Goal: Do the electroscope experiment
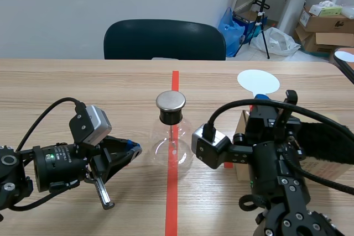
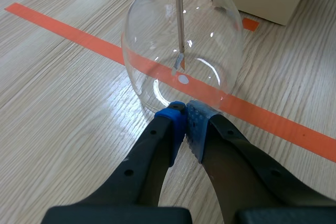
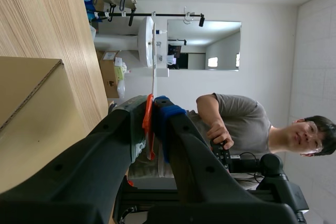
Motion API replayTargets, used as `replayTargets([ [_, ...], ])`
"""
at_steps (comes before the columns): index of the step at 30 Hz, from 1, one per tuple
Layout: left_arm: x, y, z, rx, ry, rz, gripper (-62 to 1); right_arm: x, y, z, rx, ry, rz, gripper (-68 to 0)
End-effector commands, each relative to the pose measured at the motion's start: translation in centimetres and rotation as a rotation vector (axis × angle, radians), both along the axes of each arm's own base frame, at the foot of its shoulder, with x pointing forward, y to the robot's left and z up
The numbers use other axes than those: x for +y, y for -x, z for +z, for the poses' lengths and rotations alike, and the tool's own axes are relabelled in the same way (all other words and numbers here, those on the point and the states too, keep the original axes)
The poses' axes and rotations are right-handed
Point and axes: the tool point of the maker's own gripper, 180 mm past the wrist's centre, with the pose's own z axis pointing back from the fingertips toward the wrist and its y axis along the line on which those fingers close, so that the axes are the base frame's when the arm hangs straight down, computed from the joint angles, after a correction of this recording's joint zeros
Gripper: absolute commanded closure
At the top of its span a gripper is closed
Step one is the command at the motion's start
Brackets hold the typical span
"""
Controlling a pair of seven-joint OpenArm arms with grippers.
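The electroscope flask [image 1: 172, 139] stands upright in the middle of the table [image 1: 83, 87], right on the orange-red tape line [image 1: 172, 192]. It has a black stopper and a round metal cap [image 1: 170, 101] on top. Through the glass a thin rod [image 2: 179, 19] hangs down with a small foil leaf [image 2: 178, 61] at its end.

The left gripper [image 1: 133, 148] lies low on the flask's left side. Its 2 fingers are pressed together with nothing between them, and the blue pad [image 2: 173, 121] sits at the foot of the glass bulb; I cannot tell whether it touches.

The right gripper [image 1: 257, 100] is off to the flask's right, above a cardboard box [image 1: 241, 131]. Its 2 fingers are clamped on the orange handle [image 3: 148, 124] of a paddle, whose white disc [image 1: 258, 81] sticks out beyond the fingertips, well apart from the flask.
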Motion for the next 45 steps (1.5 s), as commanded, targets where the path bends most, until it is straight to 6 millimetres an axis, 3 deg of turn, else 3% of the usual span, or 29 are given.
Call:
replayTargets([
  [1,-0.5,-0.7,1.3,-0.032,0.032,-0.002,-2.7,-0.1,-0.4,1.5,-0.047,-0.013,-0.004,-1.0],
  [19,-0.5,-0.7,1.3,-0.032,0.032,-0.002,-2.7,0.0,-0.3,1.8,-0.066,-0.025,0.0,-1.1],
  [25,-0.5,-0.7,1.3,-0.032,0.032,-0.002,-2.7,0.0,0.7,3.0,-0.111,-0.059,0.005,-1.1],
  [32,-0.2,-0.6,1.3,-0.032,0.026,-0.003,-2.7,-0.9,2.7,3.1,-0.082,-0.064,0.011,-1.1],
  [38,1.3,0.9,2.8,-0.062,0.027,0.0,-2.7,-1.9,4.9,3.0,-0.101,-0.034,0.049,-1.0],
  [45,1.8,5.6,6.7,-0.074,0.077,-0.057,-2.7,-2.3,6.2,2.9,-0.126,-0.013,0.141,-1.0],
])
